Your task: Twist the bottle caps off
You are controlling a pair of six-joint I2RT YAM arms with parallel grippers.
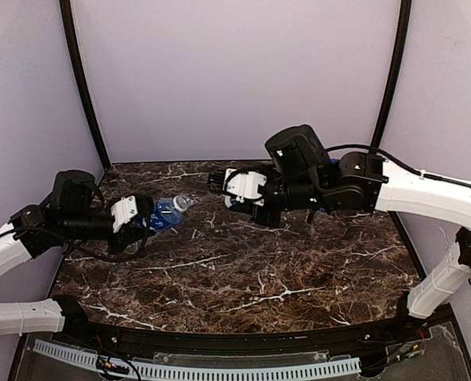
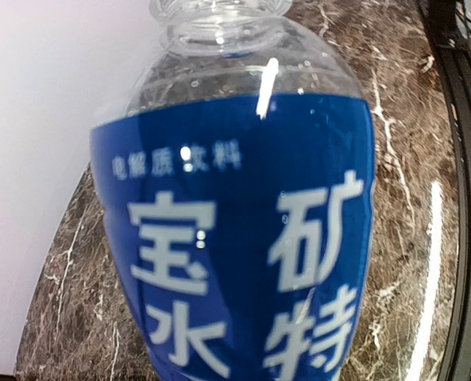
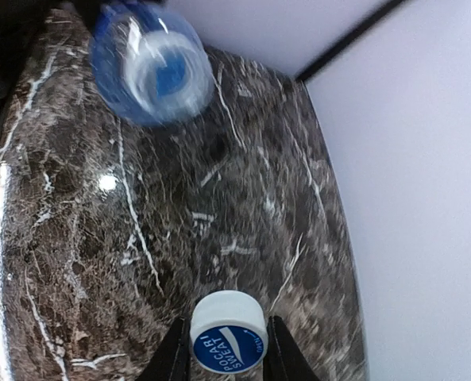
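My left gripper (image 1: 144, 214) is shut on a clear bottle (image 1: 167, 213) with a blue label, held on its side above the table's left part with the neck pointing right. In the left wrist view the bottle (image 2: 243, 238) fills the frame and hides the fingers; its neck (image 2: 219, 16) at the top carries no cap. My right gripper (image 1: 218, 184) hangs a little to the right of the neck, apart from it. In the right wrist view the gripper (image 3: 228, 353) is shut on a white cap (image 3: 228, 337) with a blue printed top. The bottle (image 3: 152, 67) shows blurred beyond it.
The dark marble table (image 1: 259, 278) is enclosed by pale walls at the back and on both sides. Black posts (image 1: 80, 79) stand in the two rear corners. A black rail (image 1: 219, 341) runs along the near edge.
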